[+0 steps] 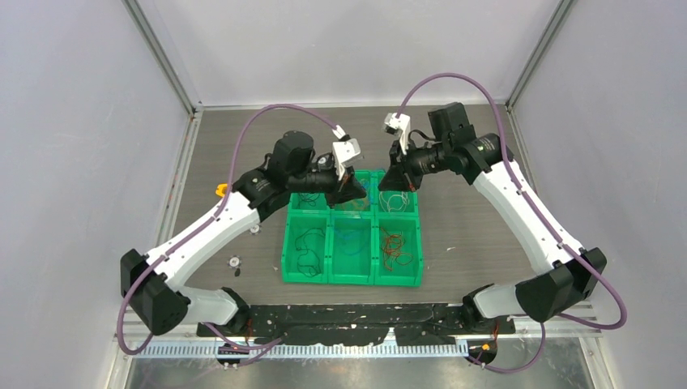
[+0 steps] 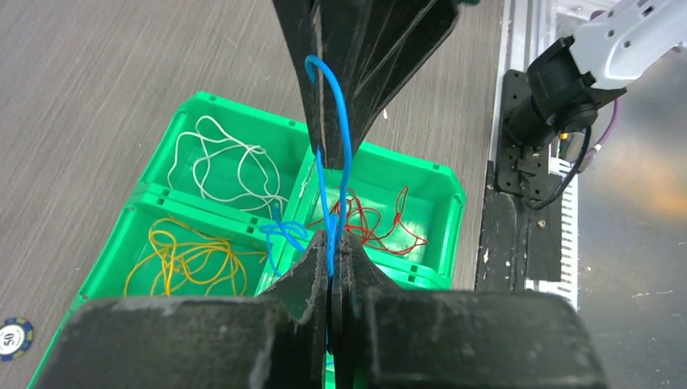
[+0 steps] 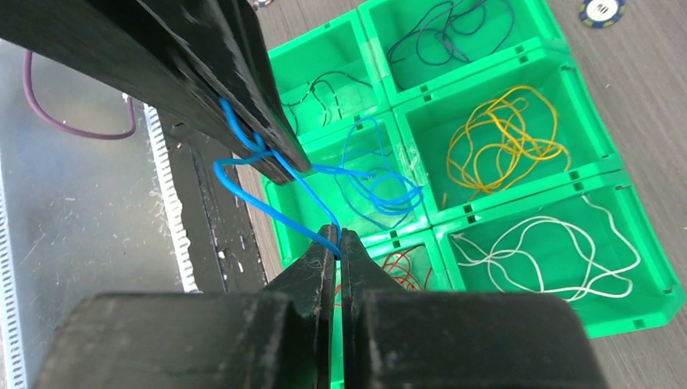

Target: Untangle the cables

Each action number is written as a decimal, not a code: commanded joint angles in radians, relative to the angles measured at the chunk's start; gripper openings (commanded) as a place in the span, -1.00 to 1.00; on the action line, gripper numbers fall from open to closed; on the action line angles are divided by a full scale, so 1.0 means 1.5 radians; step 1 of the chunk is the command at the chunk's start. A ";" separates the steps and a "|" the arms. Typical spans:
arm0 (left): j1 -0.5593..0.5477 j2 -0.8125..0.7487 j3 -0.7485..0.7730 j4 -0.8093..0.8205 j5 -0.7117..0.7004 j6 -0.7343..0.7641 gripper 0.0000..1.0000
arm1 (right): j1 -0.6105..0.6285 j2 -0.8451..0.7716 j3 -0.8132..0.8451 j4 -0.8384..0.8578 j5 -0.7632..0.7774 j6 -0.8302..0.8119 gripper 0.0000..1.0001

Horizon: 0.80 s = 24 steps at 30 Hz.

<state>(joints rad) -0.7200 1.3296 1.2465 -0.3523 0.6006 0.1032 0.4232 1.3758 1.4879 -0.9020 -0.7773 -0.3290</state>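
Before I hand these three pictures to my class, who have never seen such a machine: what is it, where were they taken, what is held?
Two robot arms stand at a table's near edge. The wide picture looks down from above; the other two come from a camera on each wrist. A green tray with six compartments holds thin wires, such as the yellow cable and white cable. Above it, the left gripper and right gripper are both shut on one blue cable.
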 commanded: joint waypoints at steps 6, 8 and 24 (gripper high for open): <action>0.018 -0.088 -0.033 0.213 0.013 -0.141 -1.00 | 0.007 0.052 -0.081 -0.008 -0.008 -0.101 -0.89; 0.018 -0.083 -0.025 0.230 0.010 -0.169 -1.00 | 0.029 0.064 -0.086 0.003 -0.017 -0.103 -0.89; 0.021 -0.131 -0.196 0.156 0.061 -0.063 -1.00 | -0.139 0.055 -0.018 -0.263 -0.072 -0.330 0.91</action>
<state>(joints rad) -0.6888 1.0977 0.9874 -0.1684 0.6464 -0.0113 0.2729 1.5078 1.4136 -1.1191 -0.8734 -0.6453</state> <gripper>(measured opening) 0.015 0.966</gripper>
